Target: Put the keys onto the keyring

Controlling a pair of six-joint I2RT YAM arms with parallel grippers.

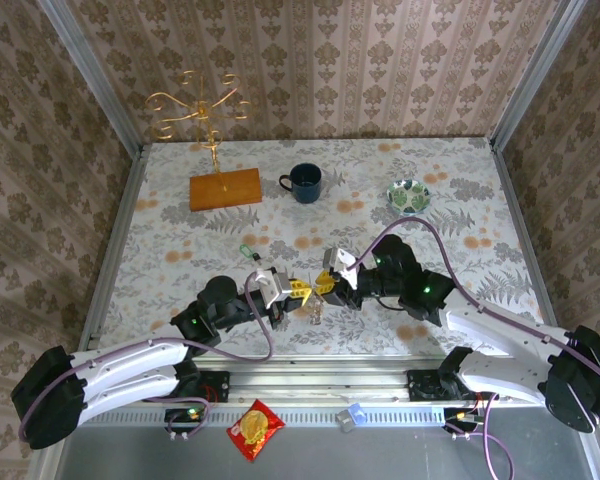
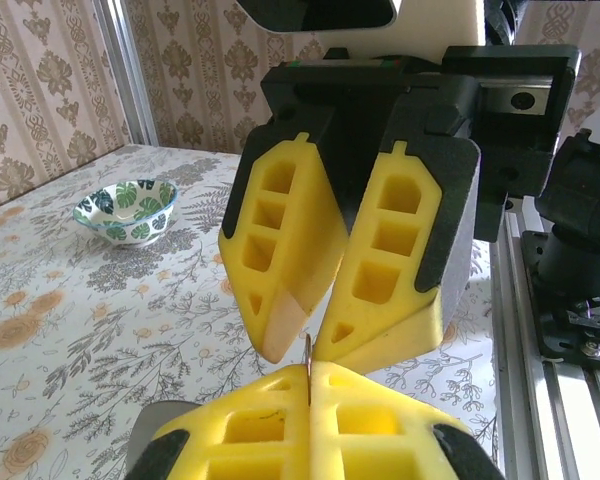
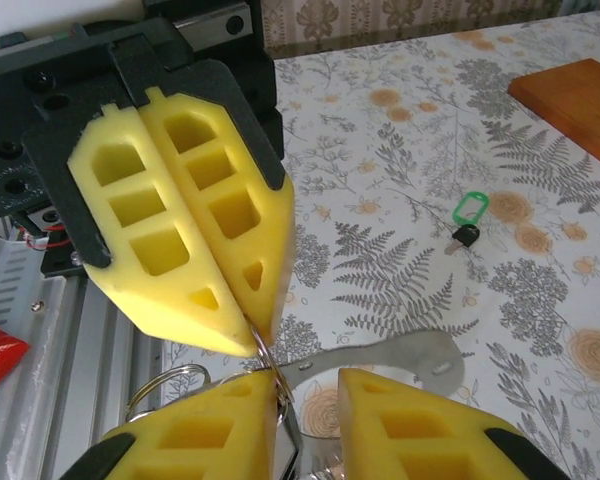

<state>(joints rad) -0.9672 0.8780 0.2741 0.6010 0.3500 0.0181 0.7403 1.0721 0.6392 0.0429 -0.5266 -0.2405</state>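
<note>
My left gripper [image 1: 298,291] is shut on the edge of the keyring's [image 3: 263,350] thin metal ring and holds it above the table's front middle. The same gripper [image 2: 310,376] pinches the ring [image 2: 308,360] edge-on between yellow pads. The wide grey strap [image 3: 405,352] trails off to the right. My right gripper [image 1: 325,286] faces it tip to tip. Its jaws [image 3: 310,380] stand open with a narrow gap, and the ring lies against the left finger [image 3: 215,425]. A second ring [image 3: 160,385] hangs at the left. One of the keys [image 3: 467,218], black-headed with a green loop, lies on the table [image 1: 248,250].
A dark blue mug [image 1: 305,182], a leaf-patterned bowl [image 1: 408,195] and a wooden block [image 1: 225,188] with a gold wire stand [image 1: 202,105] sit along the back. A red packet [image 1: 255,430] lies below the front rail. Metal frame posts edge both sides.
</note>
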